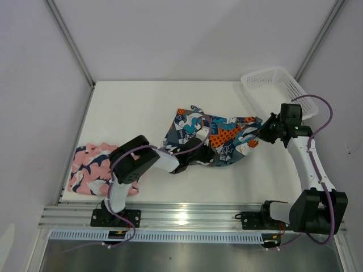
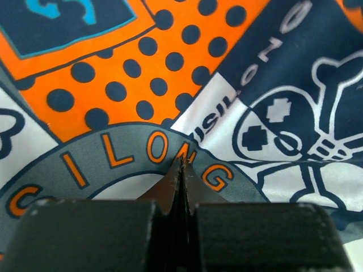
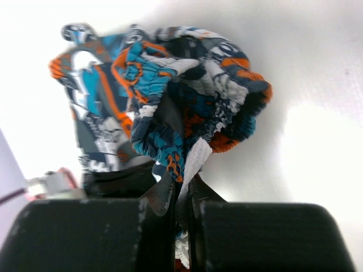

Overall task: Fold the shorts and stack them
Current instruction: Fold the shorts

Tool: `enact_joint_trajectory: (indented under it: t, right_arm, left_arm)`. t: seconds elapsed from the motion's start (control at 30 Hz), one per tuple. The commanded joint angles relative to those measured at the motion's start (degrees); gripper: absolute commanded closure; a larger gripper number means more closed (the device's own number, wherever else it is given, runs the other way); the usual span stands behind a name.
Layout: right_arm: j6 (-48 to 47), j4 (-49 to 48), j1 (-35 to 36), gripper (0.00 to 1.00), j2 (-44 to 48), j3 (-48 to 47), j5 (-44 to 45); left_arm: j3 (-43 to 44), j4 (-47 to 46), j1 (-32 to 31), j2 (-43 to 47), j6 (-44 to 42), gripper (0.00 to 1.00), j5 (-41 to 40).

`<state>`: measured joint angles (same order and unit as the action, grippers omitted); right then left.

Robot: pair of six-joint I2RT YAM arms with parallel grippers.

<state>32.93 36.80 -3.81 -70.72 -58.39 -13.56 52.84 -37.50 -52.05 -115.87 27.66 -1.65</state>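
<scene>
Spanning the gap between both grippers, the soft fabric shorts patterned in blue, teal, orange and white [image 1: 221,139] are in the centre of the top view, over the white table [image 1: 142,107]. The left gripper [image 2: 181,164] is clenched on a small ridge of the printed cloth. The right gripper [image 3: 181,181] is clenched on a thin white strip at the crumpled right end of the garment.

The left hold looks shallow, so I judge that a firm pull could make the cloth slip out of that pinch, and then the fold would fall open. Because the right end is bunched into a ball, the layers may also come down twisted and uneven.

The pink fabric shorts with navy-and-white shapes [image 1: 91,167] lie at the lower left of the top view, just beside the left arm's elbow; a wide swing of this arm could drag them. The white mesh plastic basket [image 1: 272,85] stands at the upper right, near the right arm, and could be knocked.
</scene>
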Motion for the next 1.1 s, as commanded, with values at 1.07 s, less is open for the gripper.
enact_joint_trajectory:
  t: [1.07]
  right_arm:
    - [-9.6, 11.2, 19.7, 1.0, -19.0, -32.9, 12.0]
  left_arm:
    - [-25.4, 16.1, 9.9, 35.9, 2.0, 1.0, -15.5]
